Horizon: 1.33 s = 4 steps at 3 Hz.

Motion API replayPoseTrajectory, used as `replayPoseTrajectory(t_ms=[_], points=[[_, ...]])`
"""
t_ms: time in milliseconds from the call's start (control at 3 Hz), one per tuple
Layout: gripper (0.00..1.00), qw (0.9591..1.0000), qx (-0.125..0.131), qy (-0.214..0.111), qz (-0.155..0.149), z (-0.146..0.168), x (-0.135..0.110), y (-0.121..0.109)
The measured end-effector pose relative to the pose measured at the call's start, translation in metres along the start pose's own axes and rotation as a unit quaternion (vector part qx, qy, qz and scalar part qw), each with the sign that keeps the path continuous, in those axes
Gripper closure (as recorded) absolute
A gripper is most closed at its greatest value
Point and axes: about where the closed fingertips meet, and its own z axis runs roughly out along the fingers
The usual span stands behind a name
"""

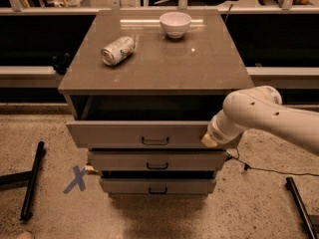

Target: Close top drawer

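The top drawer (124, 133) is a wide grey-beige drawer with a small dark loop handle (155, 142) in the middle of its flat front. It stands partly out of the cabinet, with a dark gap under the cabinet top. My white arm comes in from the right. The gripper (209, 140) is at the right end of the drawer's front panel and seems to touch it. Its tip is visible in front of the arm's wrist.
A fallen drink can (118, 50) and a white bowl (175, 24) sit on the cabinet top (199, 68). Two lower drawers (157, 161) stick out slightly. A blue tape X (76, 179), black stand legs (32, 180) and a cable (259, 169) lie on the floor.
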Motion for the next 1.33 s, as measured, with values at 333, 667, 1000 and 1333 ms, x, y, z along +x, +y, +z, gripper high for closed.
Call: replayPoseTrajectory(t_ms=[333,667,1000,1333], points=[[1.00,0.9998,0.009,-0.017,-0.005,0.001,-0.023,-0.011],[1.00,0.9996,0.014,-0.026,-0.002,0.003,-0.031,-0.018],[1.00,0.9992,0.022,-0.031,0.014,-0.006,-0.018,-0.020],[1.00,0.9989,0.024,-0.025,0.033,-0.022,0.015,-0.011]])
